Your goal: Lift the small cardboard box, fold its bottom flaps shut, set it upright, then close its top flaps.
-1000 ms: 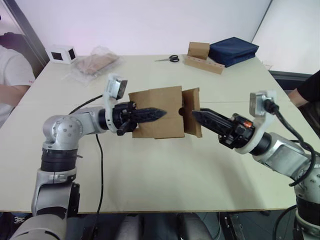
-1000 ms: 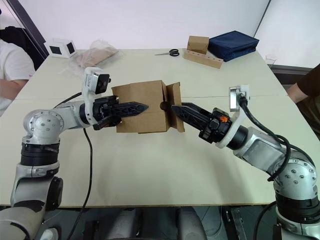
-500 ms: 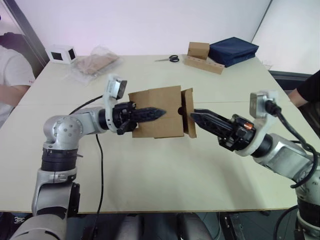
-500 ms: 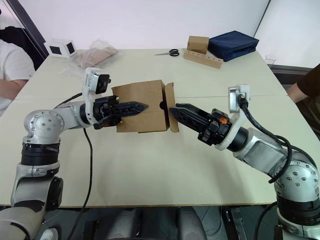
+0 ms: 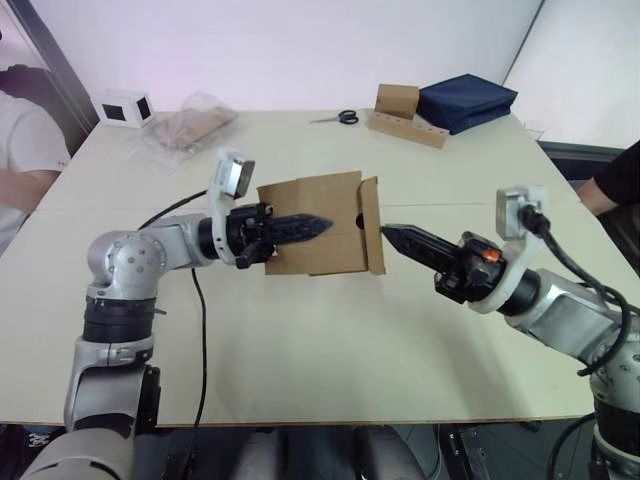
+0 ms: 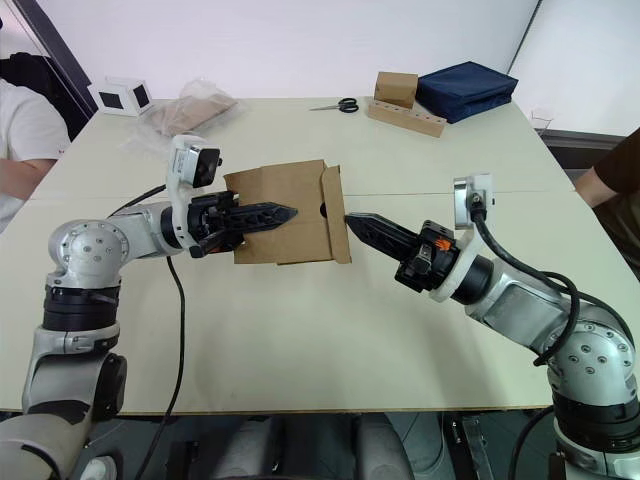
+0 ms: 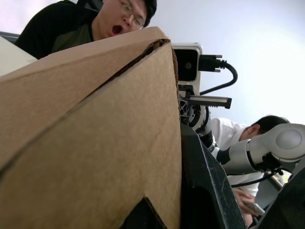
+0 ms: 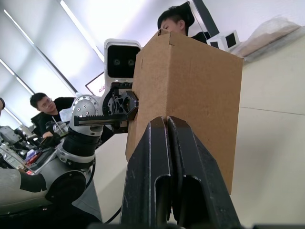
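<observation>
The left gripper is clamped on the small cardboard box, holding it up off the table on its side. The right gripper has its fingers pressed together, tips against the folded-in flap.

The small cardboard box is matt brown corrugated paperboard, its cut edges rough and fluted. The left gripper and right gripper have matt black plastic fingers. Beneath them, the table is smooth, pale and faintly sheened.
</observation>
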Controlling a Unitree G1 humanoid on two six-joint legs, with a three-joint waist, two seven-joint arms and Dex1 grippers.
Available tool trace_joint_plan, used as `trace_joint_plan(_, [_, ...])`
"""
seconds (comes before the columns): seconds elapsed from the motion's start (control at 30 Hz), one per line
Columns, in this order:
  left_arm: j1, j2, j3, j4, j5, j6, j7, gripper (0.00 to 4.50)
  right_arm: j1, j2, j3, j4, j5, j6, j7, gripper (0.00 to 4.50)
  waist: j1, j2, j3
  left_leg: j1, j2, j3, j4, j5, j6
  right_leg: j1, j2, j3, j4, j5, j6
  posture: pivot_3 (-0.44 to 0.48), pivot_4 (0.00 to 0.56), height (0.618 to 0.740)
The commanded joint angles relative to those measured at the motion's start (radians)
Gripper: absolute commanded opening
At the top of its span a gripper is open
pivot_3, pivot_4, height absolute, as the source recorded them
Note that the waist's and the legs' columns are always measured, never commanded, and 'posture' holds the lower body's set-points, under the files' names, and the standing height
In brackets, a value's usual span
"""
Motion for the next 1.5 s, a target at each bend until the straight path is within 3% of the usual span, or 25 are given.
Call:
trace_joint_plan(0.03, [-0.015,0.004,0.028,-0.039,-0.031,-0.006,-0.004,0.0,0.0,-0.006,-0.015,-0.021,-0.006,-0.014,0.004,0.04,0.0,0.0,0.0,0.0,0.0,0.0,0.0,0.0,0.0,0.0,0.0,0.0,0.0,0.0,0.0,0.0,0.15,0.74])
trace_joint_plan(0.33, [-0.01,0.005,0.029,-0.039,-0.031,-0.005,0.0,0.0,-0.002,-0.017,-0.043,0.011,-0.024,-0.016,0.006,0.04,0.0,0.0,0.0,0.0,0.0,0.0,0.0,0.0,0.0,0.0,0.0,0.0,0.0,0.0,0.0,0.0,0.15,0.74])
trace_joint_plan(0.43, [-0.009,0.005,0.027,-0.037,-0.03,-0.006,0.0,0.0,-0.001,-0.017,-0.047,0.017,-0.009,-0.011,0.003,0.76,0.0,0.0,0.0,0.0,0.0,0.0,0.0,0.0,0.0,0.0,0.0,0.0,0.0,0.0,0.0,0.0,0.15,0.74])
trace_joint_plan(0.53, [-0.009,0.006,0.028,-0.036,-0.03,-0.006,0.0,0.0,-0.003,-0.02,-0.037,0.004,-0.009,-0.004,0.002,1.85,0.0,0.0,0.0,0.0,0.0,0.0,0.0,0.0,0.0,0.0,0.0,0.0,0.0,0.0,0.0,0.0,0.15,0.74])
trace_joint_plan(1.5, [-0.001,-0.031,0.03,-0.05,-0.036,-0.017,0.044,0.0,-0.044,0.013,-0.003,0.005,-0.119,-0.026,-0.014,1.85,0.0,0.0,0.0,0.0,0.0,0.0,0.0,0.0,0.0,0.0,0.0,0.0,0.0,0.0,0.0,0.0,0.15,0.74])
